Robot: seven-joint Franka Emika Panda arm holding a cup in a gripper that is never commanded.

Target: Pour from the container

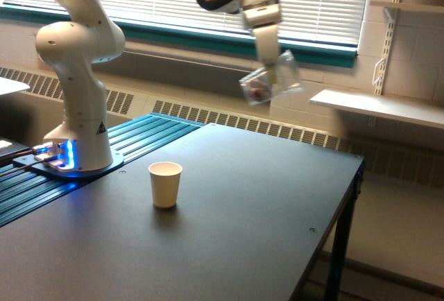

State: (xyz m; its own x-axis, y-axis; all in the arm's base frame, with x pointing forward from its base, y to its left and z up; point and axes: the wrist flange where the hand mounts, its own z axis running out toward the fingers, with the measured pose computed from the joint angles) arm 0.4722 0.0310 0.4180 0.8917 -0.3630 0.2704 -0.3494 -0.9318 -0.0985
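Your end effector (272,79) pinched the clear, see-through plastic cup (267,84), which hung tilted in the air well above the dark flat counter (229,231), over its far edge. Small reddish-pink pieces (259,92) showed through the cup's wall, gathered at its lower end toward the exterior view's left. The opaque white paper cup (166,184) stood upright on the counter, nearer the edge at the exterior view's left, well apart from the cup you held. The white arm's base (78,117) sat beyond that edge.
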